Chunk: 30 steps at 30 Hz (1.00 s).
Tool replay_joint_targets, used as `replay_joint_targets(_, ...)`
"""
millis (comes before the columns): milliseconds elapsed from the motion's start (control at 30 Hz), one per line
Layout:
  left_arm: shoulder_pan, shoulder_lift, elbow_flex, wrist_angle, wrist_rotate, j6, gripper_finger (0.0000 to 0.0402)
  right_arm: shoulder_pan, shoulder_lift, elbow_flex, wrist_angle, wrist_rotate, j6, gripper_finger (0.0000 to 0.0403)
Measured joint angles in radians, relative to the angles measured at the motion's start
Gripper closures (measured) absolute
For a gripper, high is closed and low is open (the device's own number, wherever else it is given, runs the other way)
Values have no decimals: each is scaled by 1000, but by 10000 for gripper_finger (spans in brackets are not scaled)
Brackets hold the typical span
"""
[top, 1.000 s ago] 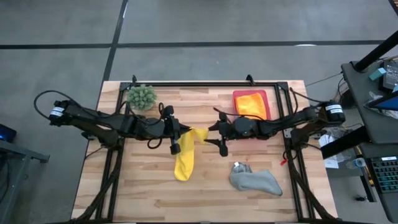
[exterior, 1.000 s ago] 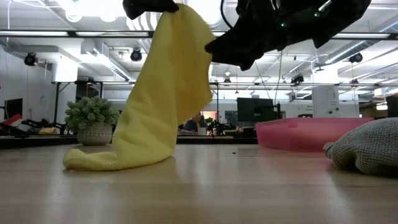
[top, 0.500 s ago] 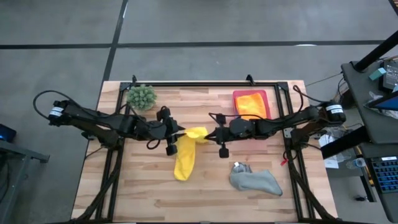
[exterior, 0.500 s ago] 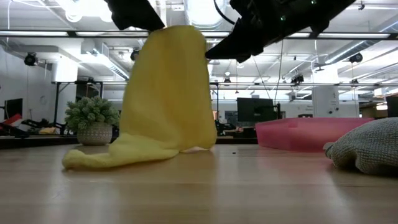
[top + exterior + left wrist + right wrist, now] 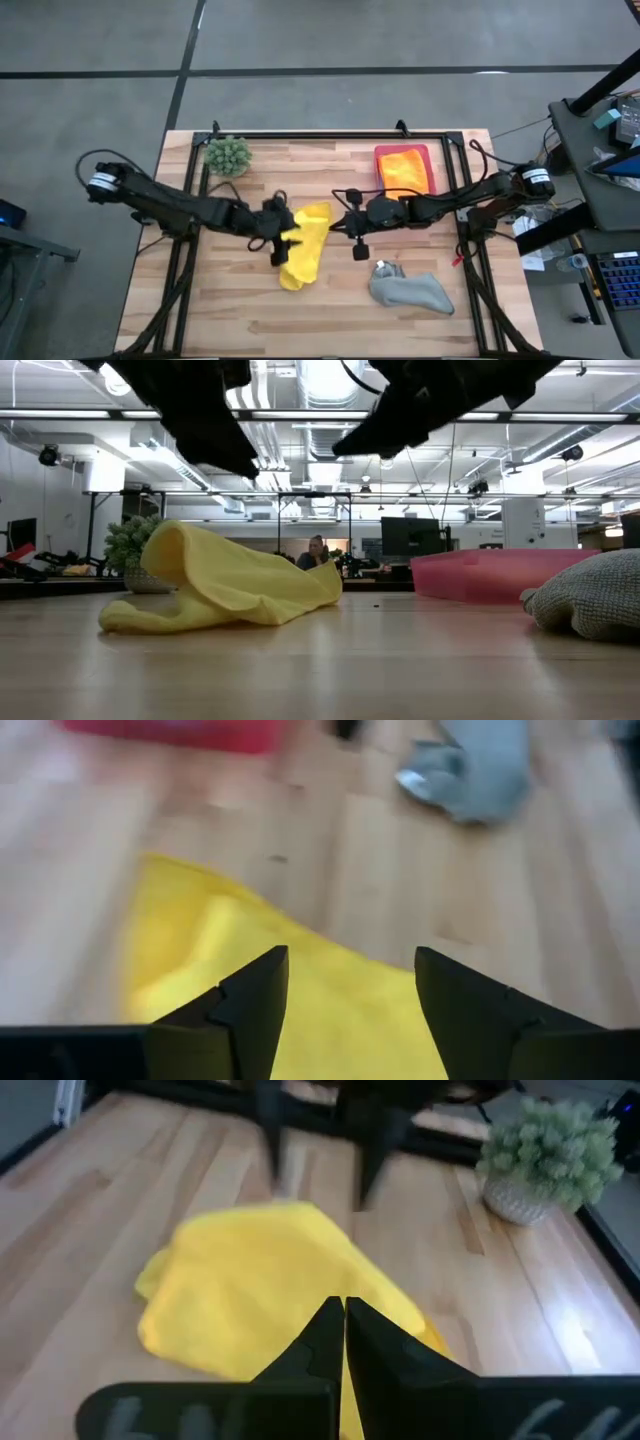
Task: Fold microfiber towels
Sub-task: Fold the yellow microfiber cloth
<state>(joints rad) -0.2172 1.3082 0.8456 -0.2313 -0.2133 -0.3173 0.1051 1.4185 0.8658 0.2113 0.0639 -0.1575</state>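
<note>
Where the low view cut both arms off at its top edge, you could see only dark shapes hanging over the yellow towel point(image 5: 235, 588), and the left wrist view was smeared, so the cloth's folds were hard to read there. The left gripper point(image 5: 281, 240) sat at the towel's left side near the middle of the tabletop point(image 5: 230, 310); its fingers point(image 5: 250, 995) stood well apart with nothing between them, the yellow cloth lying loose beneath. The right gripper point(image 5: 337, 222) hovered just beside the towel's right edge, its fingers point(image 5: 325, 1330) pressed together and holding nothing that you could make out. The yellow towel lay in a rumpled heap, one side humped up.

The grey towel point(image 5: 410, 291) lay bunched toward the front right, well apart from the yellow one, with something small and pale at its upper left corner that you could not identify. The orange towel point(image 5: 404, 167) rested on the pink tray point(image 5: 428, 152) at the back right, and the green plant point(image 5: 228, 155) stood at the back left. Bare wood stayed open along the front edge and at the front left.
</note>
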Motion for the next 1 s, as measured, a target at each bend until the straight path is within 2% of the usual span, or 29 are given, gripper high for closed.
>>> replay_joint_targets(100, -34, 69, -25, 86, 48, -9, 199, 0, 0, -22, -2, 0, 9, 394)
replay_joint_targets(200, -85, 141, -22, 115, 48, 22, 199, 0, 0, -35, 3, 0, 21, 394)
replay_joint_targets(500, -166, 370, 127, 126, -6, 92, 199, 0, 1, -42, 4, 0, 28, 394)
replay_joint_targets(633, -165, 427, 163, 113, 3, 126, 199, 0, 1, -43, 10, 0, 27, 394)
replay_joint_targets(833, -166, 495, 218, 6, 34, 147, 199, 0, 1, -44, 1, -1, 27, 394)
replay_joint_targets(1000, -175, 525, 231, 13, 64, 139, 199, 0, 1, -44, 2, -2, 26, 394)
